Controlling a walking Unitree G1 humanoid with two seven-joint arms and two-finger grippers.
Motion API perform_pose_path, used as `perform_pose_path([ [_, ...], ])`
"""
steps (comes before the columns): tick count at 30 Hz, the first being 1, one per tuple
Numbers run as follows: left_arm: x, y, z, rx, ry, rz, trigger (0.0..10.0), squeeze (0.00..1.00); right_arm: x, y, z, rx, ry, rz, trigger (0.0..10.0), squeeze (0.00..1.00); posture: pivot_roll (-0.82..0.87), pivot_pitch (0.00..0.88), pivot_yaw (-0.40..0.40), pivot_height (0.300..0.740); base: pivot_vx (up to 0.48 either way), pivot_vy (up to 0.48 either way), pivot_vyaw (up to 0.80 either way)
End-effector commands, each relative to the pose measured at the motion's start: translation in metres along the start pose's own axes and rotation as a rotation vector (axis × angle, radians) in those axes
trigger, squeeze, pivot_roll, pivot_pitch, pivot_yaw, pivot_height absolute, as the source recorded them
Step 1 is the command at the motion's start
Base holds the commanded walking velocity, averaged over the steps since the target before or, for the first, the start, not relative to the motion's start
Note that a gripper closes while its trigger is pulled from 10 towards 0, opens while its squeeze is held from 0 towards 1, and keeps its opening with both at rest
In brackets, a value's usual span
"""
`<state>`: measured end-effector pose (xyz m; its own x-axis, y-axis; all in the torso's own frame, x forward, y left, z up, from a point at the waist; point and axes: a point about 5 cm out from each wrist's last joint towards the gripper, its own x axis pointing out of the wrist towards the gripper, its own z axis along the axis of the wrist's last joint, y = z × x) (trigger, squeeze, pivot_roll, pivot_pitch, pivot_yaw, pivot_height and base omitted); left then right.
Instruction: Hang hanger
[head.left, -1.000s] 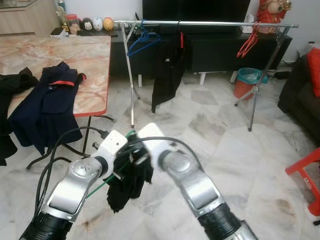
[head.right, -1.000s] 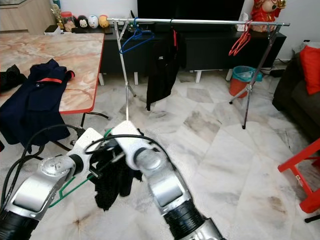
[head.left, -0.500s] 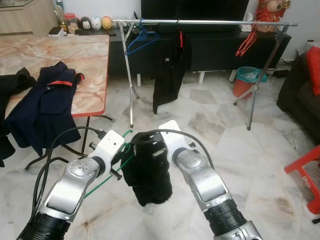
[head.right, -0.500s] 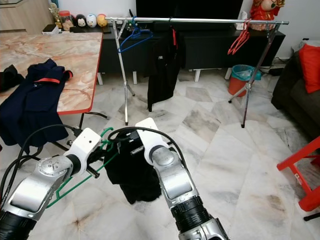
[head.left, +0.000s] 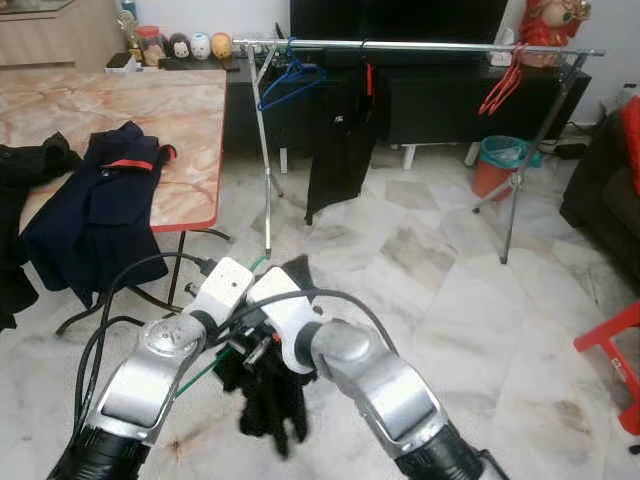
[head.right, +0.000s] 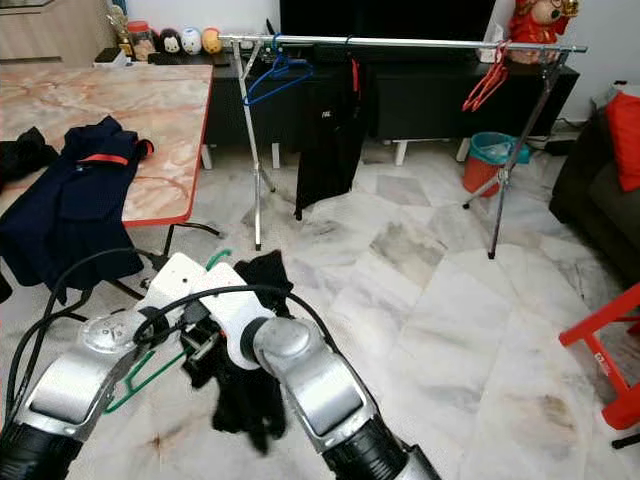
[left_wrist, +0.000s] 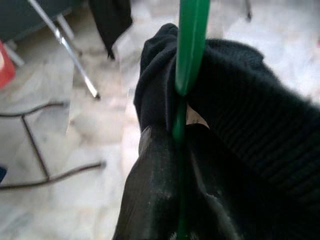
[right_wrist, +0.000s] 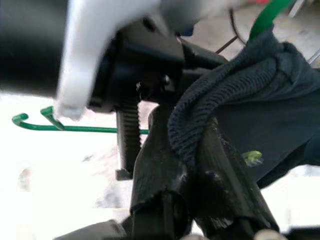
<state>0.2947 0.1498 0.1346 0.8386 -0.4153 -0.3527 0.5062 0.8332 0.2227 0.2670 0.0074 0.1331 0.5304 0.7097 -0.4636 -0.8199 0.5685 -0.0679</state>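
Low over the marble floor, the left hand (head.left: 243, 345) pinches the green hanger (left_wrist: 186, 65) draped with a black garment (head.left: 272, 395), while the right hand (right_wrist: 200, 200) clamps the garment's knitted edge.

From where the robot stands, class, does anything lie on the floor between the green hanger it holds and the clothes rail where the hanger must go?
Nothing visible does. The green hanger with the black garment is held low between the left gripper and right gripper. Bare marble floor runs to the clothes rail. The table stands off to the left.
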Motion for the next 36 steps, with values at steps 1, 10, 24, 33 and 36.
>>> perform_pose_path([
  [1, -0.003, 0.004, 0.021, 0.004, -0.119, 0.008, 10.0, 0.00, 0.000, 0.001, 0.000, -0.049, 0.012, -0.002, 10.0, 0.00, 0.14, 0.000, -0.040, 0.740, 0.000, 0.000, 0.00],
  [10, -0.004, 0.000, 0.021, -0.022, -0.166, -0.019, 10.0, 0.00, -0.016, -0.043, -0.023, -0.125, 0.088, -0.206, 10.0, 0.00, 0.13, 0.000, -0.041, 0.740, 0.000, 0.000, 0.00],
  [24, -0.005, 0.002, 0.019, -0.020, -0.176, -0.018, 10.0, 0.00, -0.035, -0.064, -0.044, -0.153, 0.101, -0.219, 10.0, 0.00, 0.13, 0.000, -0.039, 0.740, 0.000, 0.000, 0.00],
  [33, -0.005, 0.003, 0.019, -0.018, -0.177, -0.018, 10.0, 0.00, -0.037, -0.058, -0.045, -0.175, 0.085, -0.156, 10.0, 1.00, 0.13, 0.000, -0.036, 0.740, 0.000, 0.000, 0.00],
  [36, -0.005, 0.004, 0.019, -0.018, -0.178, -0.015, 10.0, 0.00, -0.038, -0.056, -0.047, -0.184, 0.087, -0.140, 10.0, 1.00, 0.13, 0.000, -0.035, 0.740, 0.000, 0.000, 0.00],
])
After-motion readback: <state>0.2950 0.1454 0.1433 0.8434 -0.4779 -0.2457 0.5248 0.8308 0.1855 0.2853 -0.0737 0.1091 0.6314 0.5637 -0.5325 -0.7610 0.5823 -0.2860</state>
